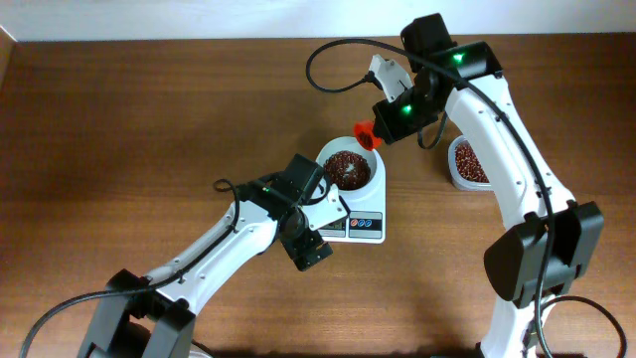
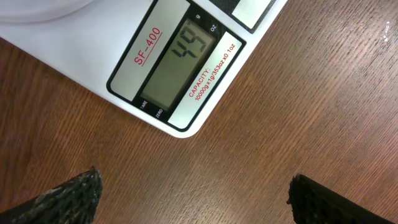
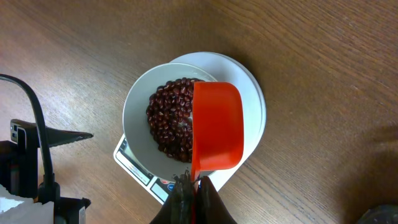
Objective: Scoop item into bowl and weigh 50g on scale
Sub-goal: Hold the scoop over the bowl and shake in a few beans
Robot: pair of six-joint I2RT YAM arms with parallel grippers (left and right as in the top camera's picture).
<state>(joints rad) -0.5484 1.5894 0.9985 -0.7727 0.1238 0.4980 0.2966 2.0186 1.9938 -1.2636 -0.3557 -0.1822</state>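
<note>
Left fingers: spread wide, holding nothing, above the worktop just on the near side of the scale.

The scale's display reads 49. The weighing is therefore judged almost complete, one gram short of the 50 g target. The scale's long axis runs near to far, with the display end nearest.

On the scale's far end stands the bowl, holding a heap of beans.

Over the bowl hangs an orange scoop; beans show in its mouth. Its long axis runs straight out from the right fingers, rounded end pointing across the bowl. These fingers are closed on the scoop handle.

Left to do: add a few beans from the tub, right of the scale.
</note>
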